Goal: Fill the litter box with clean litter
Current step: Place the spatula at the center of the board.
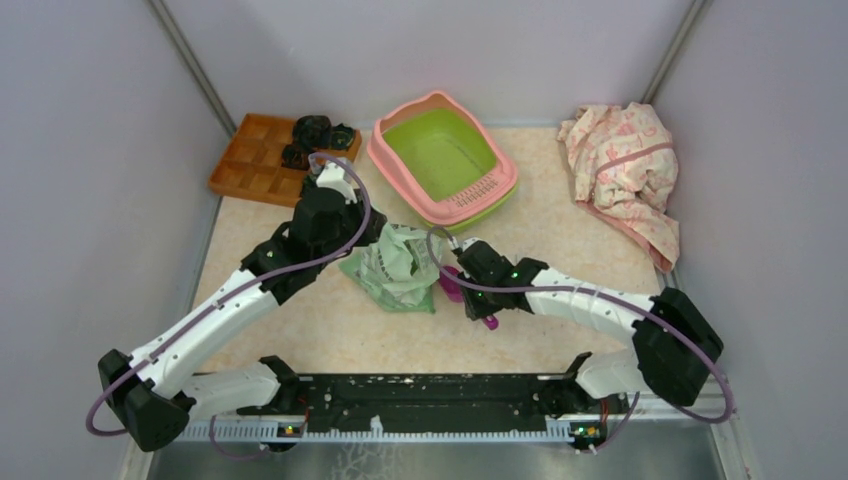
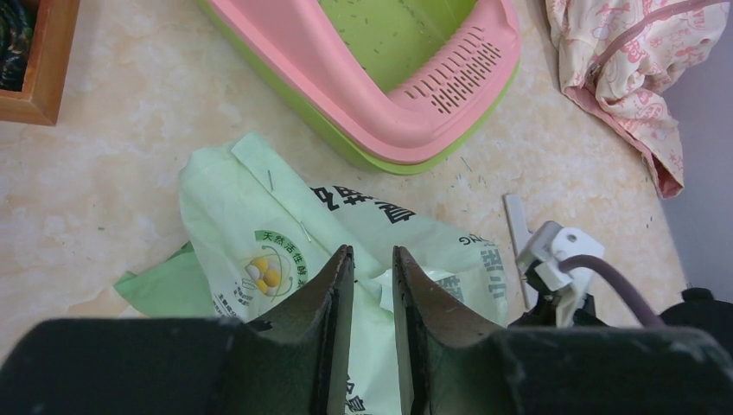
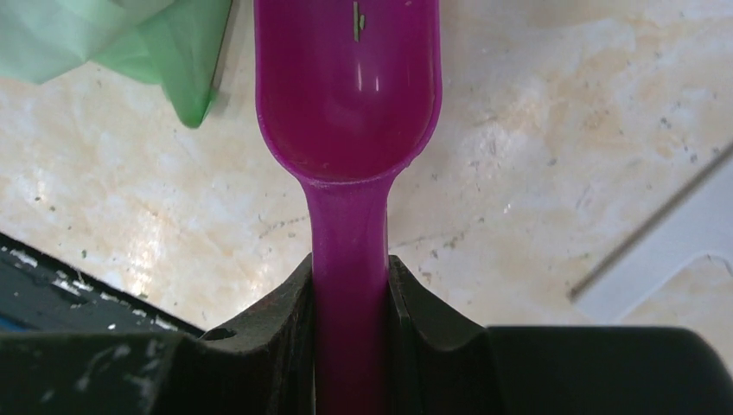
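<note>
Right gripper [image 3: 348, 268] clamps the scoop [image 3: 346, 86] by its handle; left gripper [image 2: 372, 259] hovers empty near the bag [image 2: 251, 207]; risk: film slips, spilling contents short of the far litter box [image 2: 346, 99].

Left claw [image 2: 373, 252] nearly closed, right claw [image 3: 350, 259] tight on scoop [image 3: 348, 86].

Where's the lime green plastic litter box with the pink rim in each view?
Top external: lime green, pink-rimmed plastic litter box, back centre.
Left wrist: top centre, cut by the top edge.
Right wrist: not in view.
Shared landmark: pale green printed plastic bag, in all three.
</note>
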Robot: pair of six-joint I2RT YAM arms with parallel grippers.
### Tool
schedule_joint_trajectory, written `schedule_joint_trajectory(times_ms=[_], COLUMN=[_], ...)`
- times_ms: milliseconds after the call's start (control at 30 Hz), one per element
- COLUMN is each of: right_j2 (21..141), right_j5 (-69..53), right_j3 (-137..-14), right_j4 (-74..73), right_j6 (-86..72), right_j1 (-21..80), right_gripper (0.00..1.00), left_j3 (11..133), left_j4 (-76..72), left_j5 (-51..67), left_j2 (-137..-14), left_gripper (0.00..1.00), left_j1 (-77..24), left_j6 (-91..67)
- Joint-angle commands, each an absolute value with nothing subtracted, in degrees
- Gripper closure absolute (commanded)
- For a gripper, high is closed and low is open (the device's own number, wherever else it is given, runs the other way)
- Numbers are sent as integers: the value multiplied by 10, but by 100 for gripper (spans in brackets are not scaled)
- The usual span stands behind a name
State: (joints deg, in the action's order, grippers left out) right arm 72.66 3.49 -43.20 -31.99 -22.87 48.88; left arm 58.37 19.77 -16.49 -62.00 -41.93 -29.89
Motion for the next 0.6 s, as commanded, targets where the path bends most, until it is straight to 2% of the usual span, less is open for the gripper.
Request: schedule_joint_trajectory(times_ms=[0, 167, 300, 567], right_j2=[760, 748, 719, 674], right_j5=[46, 57, 65, 76], right_j3=[-466, -446, -420, -343], right_j4=[-239, -234, -233, -198], right_j6=[-202, -203, -217, -266], right_j1=[488, 488, 488, 487], right_gripper=[97, 88, 74, 69], left_j3=[587, 581, 577, 577], left_j4=[203, 202, 199, 196], left_j5=[-173, -173, -169, -165], left_j2=[-606, -604, -605, -607], left_gripper=[71, 71, 71, 71], left_j1=[-422, -422, -423, -422], left_j6=[-293, -296, -298, -301])
